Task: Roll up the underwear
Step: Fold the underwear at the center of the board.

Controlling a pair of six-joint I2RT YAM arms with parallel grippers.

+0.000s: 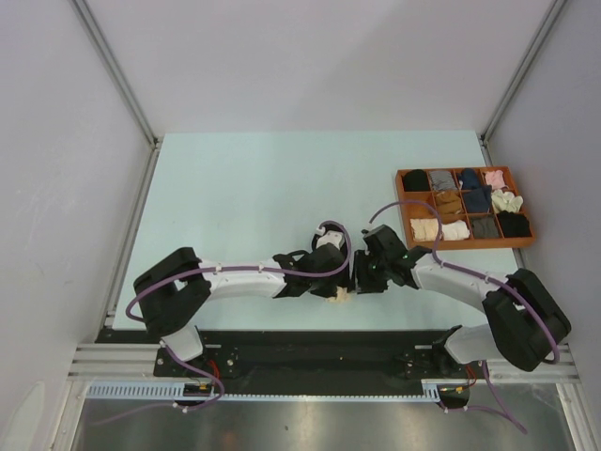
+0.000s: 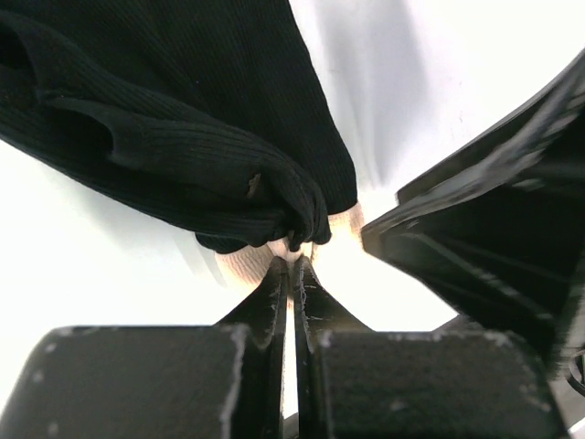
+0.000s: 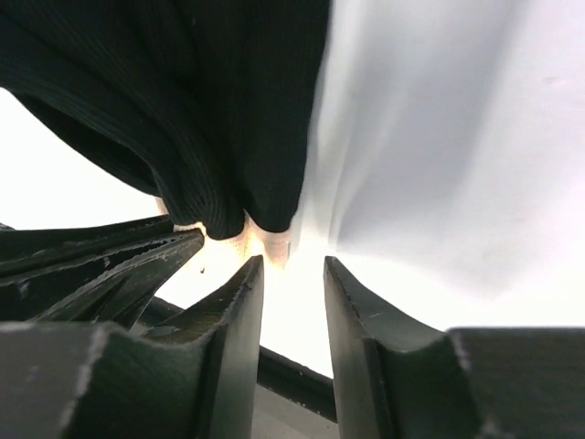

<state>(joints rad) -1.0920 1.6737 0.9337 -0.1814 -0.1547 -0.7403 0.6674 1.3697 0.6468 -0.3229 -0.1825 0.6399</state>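
- The left gripper [image 2: 291,267] is low over the table [image 1: 244,197], close to the near edge. Its fingers are pressed almost together, leaving only a sliver between the tips.
- It pinches a gathered bunch of the black underwear [image 2: 183,137]. The pale waistband [image 2: 245,261] shows right at the fingertips.
- The right gripper [image 3: 288,274] faces it from the other side, very close by. Its fingers stand apart with a clear gap and nothing between them.
- From the right wrist, the waistband edge sits just off the tip of one finger [image 3: 239,302]. I cannot tell whether they touch.
- The ribbed black cloth hangs in folds from the pinch, spreading away from both grippers. Beyond it lies bare table.
- From above, the arms hide nearly all of the underwear. Only a pale scrap shows below where the two grippers meet.
- Farther back on the right, well apart from the grippers, is an orange-brown tray [image 1: 470,244] divided into compartments.
- Its near row holds a beige roll [image 1: 424,228], a white roll [image 1: 455,229], a grey roll [image 1: 485,226] and a black roll [image 1: 513,224].
- Its middle row holds a brown roll [image 1: 449,202], a navy roll [image 1: 476,197] and a cream roll [image 1: 507,201].
- The far row [image 1: 441,178] holds black, grey, dark blue and pink cloth, too small to make out further.
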